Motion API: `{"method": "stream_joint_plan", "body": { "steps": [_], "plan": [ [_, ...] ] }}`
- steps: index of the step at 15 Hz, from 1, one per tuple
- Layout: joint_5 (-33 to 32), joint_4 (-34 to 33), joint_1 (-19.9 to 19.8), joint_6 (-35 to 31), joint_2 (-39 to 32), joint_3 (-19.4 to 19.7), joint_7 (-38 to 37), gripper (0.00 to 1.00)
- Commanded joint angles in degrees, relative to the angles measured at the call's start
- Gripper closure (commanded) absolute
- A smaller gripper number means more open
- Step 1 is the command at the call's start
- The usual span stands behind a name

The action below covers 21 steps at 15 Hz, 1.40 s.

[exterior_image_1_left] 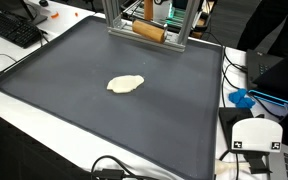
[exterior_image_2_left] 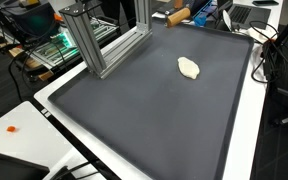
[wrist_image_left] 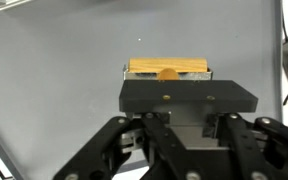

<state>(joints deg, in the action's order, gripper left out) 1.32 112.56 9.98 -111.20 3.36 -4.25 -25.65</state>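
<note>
Evidently the gripper (wrist_image_left: 179, 122) is clenched on the rolling pin (wrist_image_left: 169, 66) high above the mat (exterior_image_1_left: 64, 110), well apart from the dough (exterior_image_1_left: 125, 84). It looks like stiff, smooth wood, best gripped mid-length.

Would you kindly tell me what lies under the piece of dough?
The dark mat shows all around the dough lying on it; the patch directly beneath is covered and cannot be seen.
</note>
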Motion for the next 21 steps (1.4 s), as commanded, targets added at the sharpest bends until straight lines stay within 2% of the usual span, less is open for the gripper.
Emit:
{"method": "stream_joint_plan", "body": {
  "steps": [1, 8, 13, 21],
  "plan": [
    [1.1, 5.9, -1.2, 2.3, 7.4, -1.2, 7.1, 0.78],
    [1.6, 15.1, -0.7, 2.2, 17.0, -2.6, 14.8, 0.78],
    [1.6, 20.2, -0.5, 2.8, 22.7, -4.0, 15.0, 0.78],
    [3.9, 23.9, 0.4, 4.8, 28.2, -5.4, 14.4, 0.78]
  ]
}}
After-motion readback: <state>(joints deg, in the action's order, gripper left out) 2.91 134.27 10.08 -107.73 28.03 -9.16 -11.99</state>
